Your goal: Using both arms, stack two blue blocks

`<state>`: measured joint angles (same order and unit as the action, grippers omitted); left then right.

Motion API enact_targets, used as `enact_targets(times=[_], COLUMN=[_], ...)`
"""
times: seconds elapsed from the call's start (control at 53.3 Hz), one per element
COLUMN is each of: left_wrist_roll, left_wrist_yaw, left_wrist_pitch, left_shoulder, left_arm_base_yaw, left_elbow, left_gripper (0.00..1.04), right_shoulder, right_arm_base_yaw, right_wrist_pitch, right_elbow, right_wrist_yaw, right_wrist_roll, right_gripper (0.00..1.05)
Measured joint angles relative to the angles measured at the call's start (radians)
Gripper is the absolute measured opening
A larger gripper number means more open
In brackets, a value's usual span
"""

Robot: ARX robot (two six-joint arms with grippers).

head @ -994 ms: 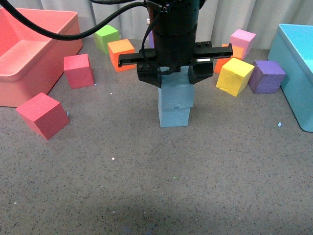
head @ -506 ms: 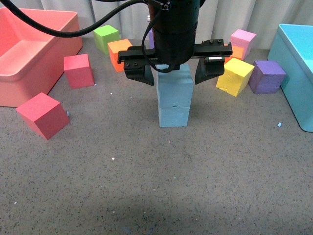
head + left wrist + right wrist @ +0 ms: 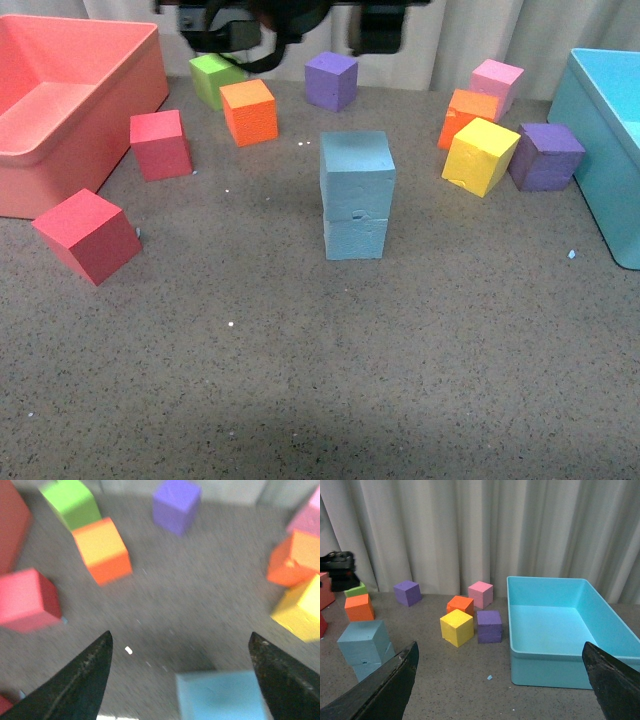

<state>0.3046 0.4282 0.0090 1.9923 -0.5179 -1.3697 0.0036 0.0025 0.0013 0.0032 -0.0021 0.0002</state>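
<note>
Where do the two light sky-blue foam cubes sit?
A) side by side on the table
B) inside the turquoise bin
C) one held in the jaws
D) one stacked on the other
D: the upper sky-blue foam cube rests on the lower one, with no arm touching either.

Front high, wrists low; all share blue stack

Surface: grey speckled tabletop.
Centre: lower blue block, another stacked on it.
Left: pink bin, red cubes.
Right: turquoise bin, yellow cube.
</note>
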Motion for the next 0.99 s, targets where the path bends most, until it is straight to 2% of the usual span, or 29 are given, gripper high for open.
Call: enact_targets(times=[0.038,0.056,0.075,0.169,0.225,0.319,0.375,0.769,0.994], left_wrist_roll=[-0.079,-0.108,-0.149,-0.245,-0.265,-0.282,-0.282,-0.294,-0.296], left_wrist_yaw=[0.018,0.017,0.013,-0.038,-0.067,-0.126,-0.153,-0.272,-0.335], left_wrist_pitch=[0.205,0.258,0.411,0.909,1.014,1.053,1.056,1.090,0.943], left_shoulder=[-0.049,-0.062,-0.095,-0.216,-0.314,-0.442,-0.473,-0.711,-0.955], left_arm_base_yaw=[0.019,0.026,0.044,0.115,0.157,0.218,0.237,0.365,0.424], left_elbow=[0.144,0.182,0.282,0.572,0.692,0.869,0.923,1.201,1.299], left_gripper=[0.73,0.71,0.66,0.46,0.33,0.10,0.04,0.04,0.04], right_shoulder=[0.000,0.000,0.000,0.000,0.000,0.000,0.000,0.000,0.000], right_arm_base_yaw=[0.000,0.000,0.000,0.000,0.000,0.000,0.000,0.000,0.000], right_wrist_pitch=[0.000,0.000,0.000,0.000,0.000,0.000,0.000,0.000,0.000], right_elbow=[0.000,0.000,0.000,0.000,0.000,0.000,0.000,0.000,0.000], right_wrist_yaw=[0.000,0.001,0.002,0.002,0.001,0.000,0.001,0.001,0.001], right_wrist_roll=[0.000,0.000,0.000,0.000,0.000,0.000,0.000,0.000,0.000], right_gripper=[0.95,0.95,0.95,0.95,0.95,0.95,0.95,0.95,0.95])
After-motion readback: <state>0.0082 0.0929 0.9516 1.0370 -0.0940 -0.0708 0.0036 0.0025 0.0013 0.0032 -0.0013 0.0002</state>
